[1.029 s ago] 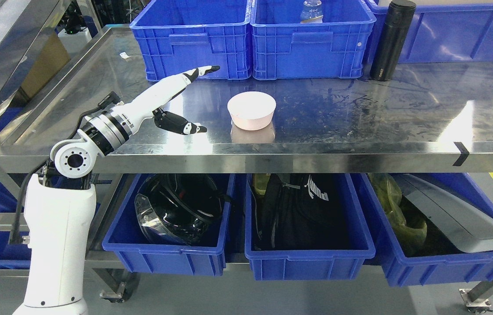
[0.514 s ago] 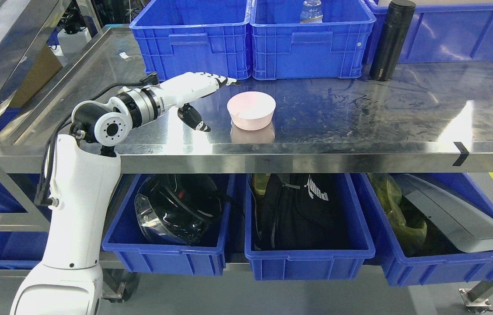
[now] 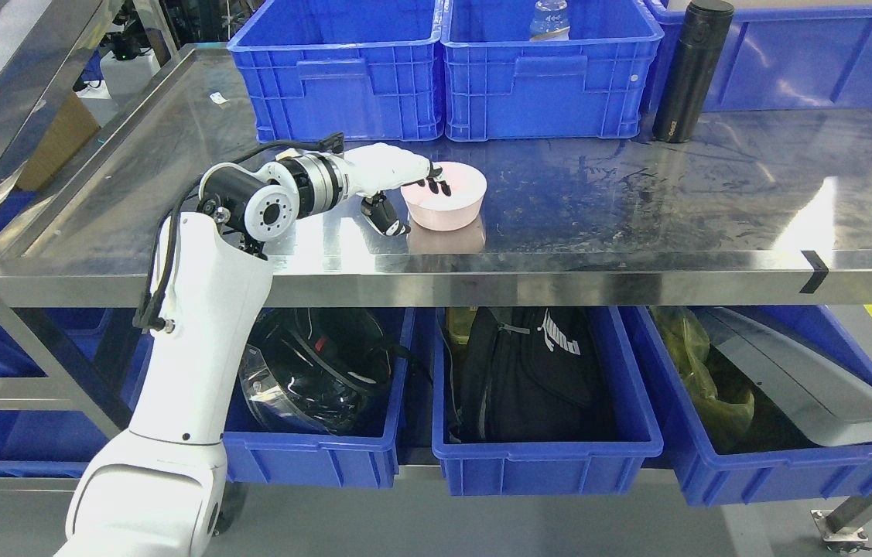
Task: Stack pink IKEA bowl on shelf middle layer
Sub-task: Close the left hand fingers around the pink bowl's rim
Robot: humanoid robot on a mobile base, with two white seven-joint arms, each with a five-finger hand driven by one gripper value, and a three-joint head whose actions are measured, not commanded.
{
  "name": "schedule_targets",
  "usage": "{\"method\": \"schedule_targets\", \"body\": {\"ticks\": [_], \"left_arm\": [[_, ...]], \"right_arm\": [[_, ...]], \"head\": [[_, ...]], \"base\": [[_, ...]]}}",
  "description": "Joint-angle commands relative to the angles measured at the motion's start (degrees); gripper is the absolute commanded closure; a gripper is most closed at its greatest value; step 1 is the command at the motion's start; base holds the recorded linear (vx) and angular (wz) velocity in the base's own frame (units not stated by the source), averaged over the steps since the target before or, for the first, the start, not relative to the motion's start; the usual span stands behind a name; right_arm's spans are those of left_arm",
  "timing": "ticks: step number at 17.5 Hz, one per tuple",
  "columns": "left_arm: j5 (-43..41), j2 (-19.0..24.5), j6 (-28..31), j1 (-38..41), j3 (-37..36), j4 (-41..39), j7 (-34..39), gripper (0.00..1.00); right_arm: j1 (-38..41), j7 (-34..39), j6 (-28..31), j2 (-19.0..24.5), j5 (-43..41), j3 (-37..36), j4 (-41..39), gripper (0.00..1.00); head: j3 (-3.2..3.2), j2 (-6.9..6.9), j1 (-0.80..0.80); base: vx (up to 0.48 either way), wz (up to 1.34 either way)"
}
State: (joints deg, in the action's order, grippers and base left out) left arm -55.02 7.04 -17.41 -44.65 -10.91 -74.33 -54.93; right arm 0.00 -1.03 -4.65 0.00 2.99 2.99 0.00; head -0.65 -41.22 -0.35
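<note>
Pink bowl upright on the steel worktop, near its front edge, immediately right of the left hand. Fingers draped over the far-left rim, thumb low outside the wall; not yet clamped, apparently. Round, so no long axis. Farther back, blue crates and a black flask.

- Two blue crates are standing side by side at the back of the steel surface; a clear bottle is showing inside the right one
- A black flask is standing upright just right of them; a third blue crate is sitting behind it
- Below, three blue bins are holding a black helmet, a black bag, and a grey panel lying beside yellow plastic
</note>
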Motion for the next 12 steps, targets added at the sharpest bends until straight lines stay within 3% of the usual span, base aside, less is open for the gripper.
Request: {"method": "schedule_targets", "body": {"ticks": [1,5,12], "left_arm": [[-3.25,-4.31,-0.08,-3.42,-1.75,10.08,0.53,0.41],[-4.05,-4.14,-0.08,-3.78,-1.75,10.52,0.53,0.44],[-4.49,-3.87,-0.78,-2.82,-1.66,11.84,0.09,0.57]], "right_arm": [[0.18,-0.03,-0.01,-1.00,0.00,0.00,-1.00,0.00],[0.18,-0.03,-0.01,-1.00,0.00,0.00,-1.00,0.00],[0.26,-0.03,-0.01,-1.00,0.00,0.00,-1.00,0.00]], "head": [[0.00,0.00,0.00],[0.00,0.00,0.00],[0.00,0.00,0.00]], "base": [[0.000,0.00],[0.000,0.00],[0.000,0.00]]}}
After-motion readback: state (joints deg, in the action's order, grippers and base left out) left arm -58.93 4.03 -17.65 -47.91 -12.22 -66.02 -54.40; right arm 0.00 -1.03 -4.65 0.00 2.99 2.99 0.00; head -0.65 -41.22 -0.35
